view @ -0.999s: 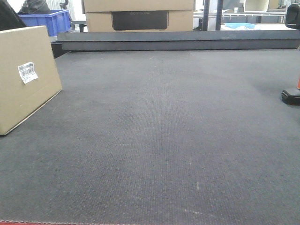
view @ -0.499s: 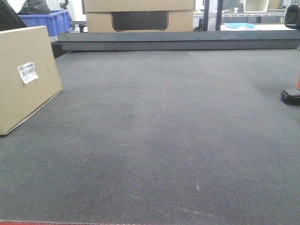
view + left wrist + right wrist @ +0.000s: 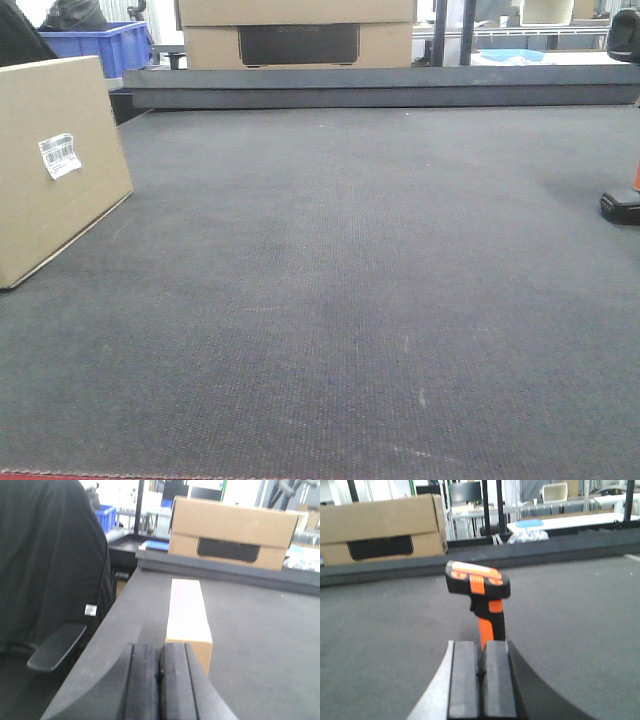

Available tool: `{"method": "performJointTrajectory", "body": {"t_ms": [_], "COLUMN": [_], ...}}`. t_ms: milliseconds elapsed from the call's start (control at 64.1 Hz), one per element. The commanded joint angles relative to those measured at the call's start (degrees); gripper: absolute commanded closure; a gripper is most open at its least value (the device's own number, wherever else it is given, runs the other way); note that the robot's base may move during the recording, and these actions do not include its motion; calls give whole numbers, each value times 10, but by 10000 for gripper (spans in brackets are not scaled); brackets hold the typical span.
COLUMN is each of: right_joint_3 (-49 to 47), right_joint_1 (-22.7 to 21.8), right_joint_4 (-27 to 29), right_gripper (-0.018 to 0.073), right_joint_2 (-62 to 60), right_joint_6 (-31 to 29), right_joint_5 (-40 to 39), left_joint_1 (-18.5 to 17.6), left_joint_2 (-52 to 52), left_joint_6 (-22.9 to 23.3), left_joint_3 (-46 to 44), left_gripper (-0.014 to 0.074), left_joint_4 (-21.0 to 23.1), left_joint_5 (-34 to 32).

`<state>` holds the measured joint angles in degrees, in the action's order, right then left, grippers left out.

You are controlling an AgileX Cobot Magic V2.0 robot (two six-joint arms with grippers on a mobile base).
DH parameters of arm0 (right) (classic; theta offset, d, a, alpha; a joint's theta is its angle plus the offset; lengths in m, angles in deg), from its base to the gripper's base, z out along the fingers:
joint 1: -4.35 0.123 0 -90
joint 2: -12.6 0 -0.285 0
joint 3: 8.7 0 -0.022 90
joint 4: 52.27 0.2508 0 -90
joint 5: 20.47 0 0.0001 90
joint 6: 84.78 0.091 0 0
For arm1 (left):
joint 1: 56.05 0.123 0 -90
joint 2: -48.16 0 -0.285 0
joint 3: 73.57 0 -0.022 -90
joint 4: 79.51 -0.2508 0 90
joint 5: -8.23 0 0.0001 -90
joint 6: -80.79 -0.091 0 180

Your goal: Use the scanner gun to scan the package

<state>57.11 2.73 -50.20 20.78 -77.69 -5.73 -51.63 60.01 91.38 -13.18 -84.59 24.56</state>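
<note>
Dark grey matting covers the whole work table, with a wider cardboard box carrying a dark panel sitting on a raised ledge at the far side and a blue crate behind the far left corner. Across the last second the front view shows almost nothing changed: the package stays at the near left edge, its white barcode sticker facing the open middle, and the scanner gun stays standing upright at the far right, only its black head, black foot and a sliver of orange visible in front view. That stillness suggests the task has barely begun. The left gripper hangs just behind the package's near end with its pads pressed together and nothing between them. The right gripper sits close behind the scanner's orange stem, likewise clenched and empty. To take the handle it would likely need to spread its pads first.
</note>
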Motion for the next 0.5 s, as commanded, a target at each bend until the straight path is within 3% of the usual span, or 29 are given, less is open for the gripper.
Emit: {"method": "performJointTrajectory", "body": {"t_ms": [0, 484], "right_joint_3": [-1, 4], "right_joint_1": [1, 1], "right_joint_4": [3, 8], "right_gripper": [721, 721], "right_joint_2": [-4, -4], "right_joint_6": [-1, -6], "right_joint_5": [-23, -32], "left_joint_1": [0, 0], "left_joint_2": [-5, -5], "left_joint_6": [0, 0], "left_joint_3": [0, 0], "left_gripper": [708, 708], "left_joint_4": [-2, -2], "left_joint_5": [-13, -13]}}
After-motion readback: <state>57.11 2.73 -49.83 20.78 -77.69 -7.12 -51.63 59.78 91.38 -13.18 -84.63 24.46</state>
